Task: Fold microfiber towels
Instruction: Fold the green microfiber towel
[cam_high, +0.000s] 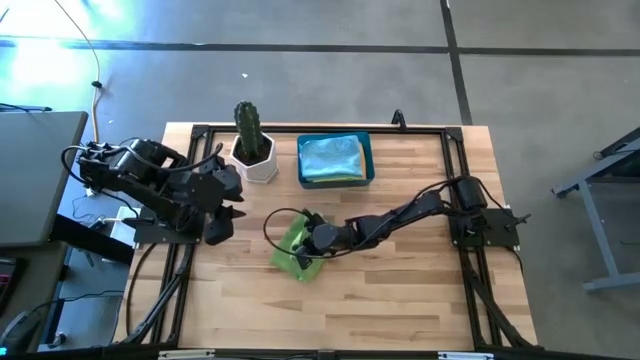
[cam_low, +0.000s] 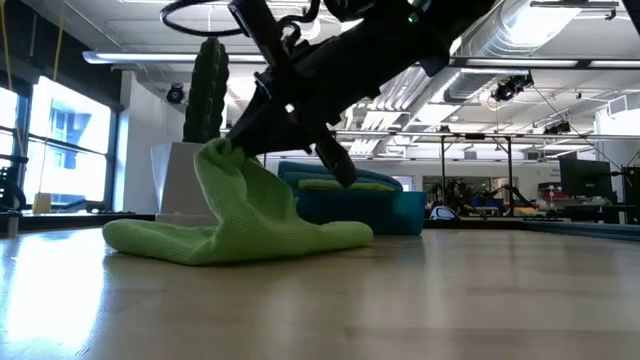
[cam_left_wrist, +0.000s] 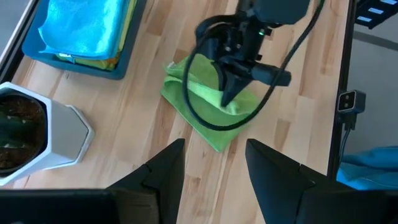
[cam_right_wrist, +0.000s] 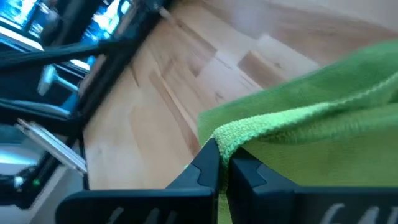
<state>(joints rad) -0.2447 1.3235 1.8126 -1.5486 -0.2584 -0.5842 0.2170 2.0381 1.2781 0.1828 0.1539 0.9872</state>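
Now we see the right gripper (cam_high: 312, 240) pinching a raised edge of the lime green towel (cam_high: 296, 248) (its jaws nearly closed on the fabric), lifting one side while the remainder lies on the table (cam_high: 400, 290) centre. Our left gripper (cam_left_wrist: 211, 163) waits near the cactus pot (cam_high: 254, 157), jaws parted, empty. Bare wood surrounds the towel; the blue bin (cam_high: 335, 160) holds more towels behind.

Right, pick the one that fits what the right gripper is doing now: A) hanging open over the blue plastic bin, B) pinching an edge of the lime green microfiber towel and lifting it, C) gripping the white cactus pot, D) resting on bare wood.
B: the right gripper is shut on an edge of the lime green microfiber towel, raised off the wooden table.
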